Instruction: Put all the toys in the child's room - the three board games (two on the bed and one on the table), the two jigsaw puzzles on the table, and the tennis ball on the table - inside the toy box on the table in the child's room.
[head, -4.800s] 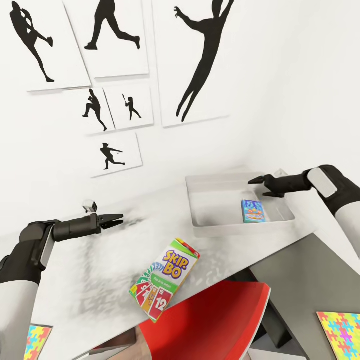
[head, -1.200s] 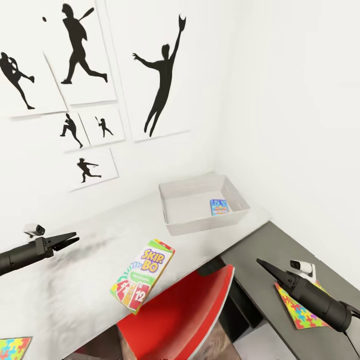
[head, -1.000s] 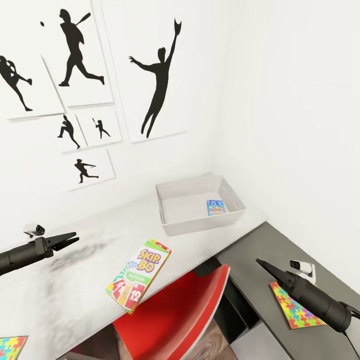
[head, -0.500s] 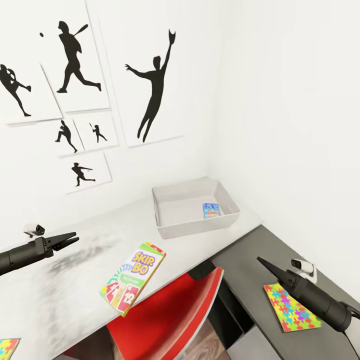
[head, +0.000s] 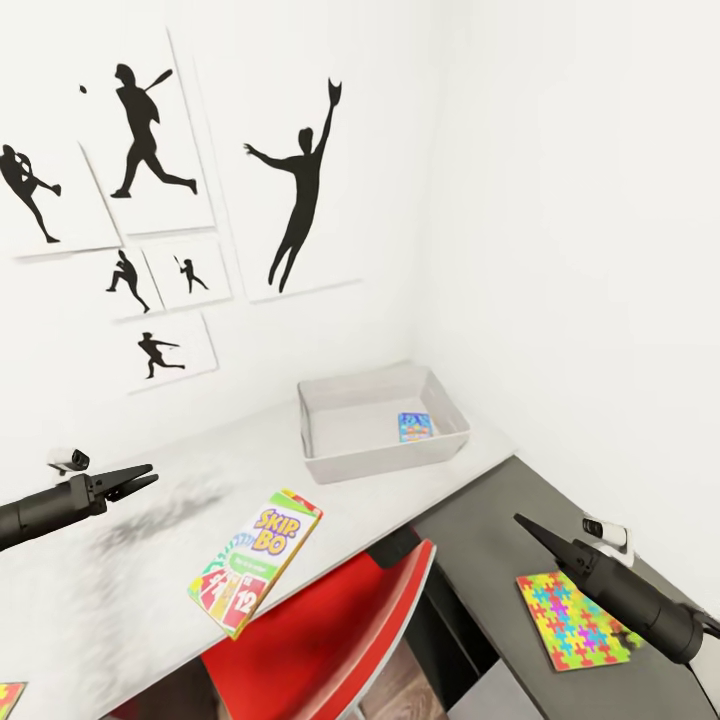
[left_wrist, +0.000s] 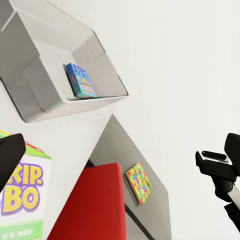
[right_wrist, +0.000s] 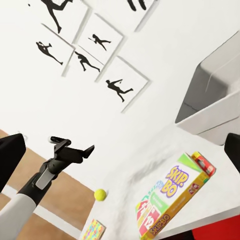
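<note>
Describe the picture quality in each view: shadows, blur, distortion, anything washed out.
Head view: sharp and evenly lit, walls near blown white; a smudgy grey shadow mottles the table under the left gripper; verticals lean, wide-angle. Left wrist view: the Skip-Bo box is big and slightly soft, the toy box crisp. Right wrist view: tilted horizon, tennis ball clear, table grainy.

A child's bedroom corner in a home is shown, rendered in simulation. White walls are hung with white posters (head: 160, 130) printed with black silhouettes of ball players. A pale desk (head: 130, 580) is joined to a lower dark grey top (head: 480, 540), and a red chair (head: 330, 630) is pushed under it. Toys are scattered about: a Skip-Bo game box (head: 255, 560), a bright jigsaw puzzle (head: 575, 620), a tennis ball (right_wrist: 100, 194), and a grey bin (head: 330, 462) in which a small blue game box (head: 414, 427) is held.
</note>
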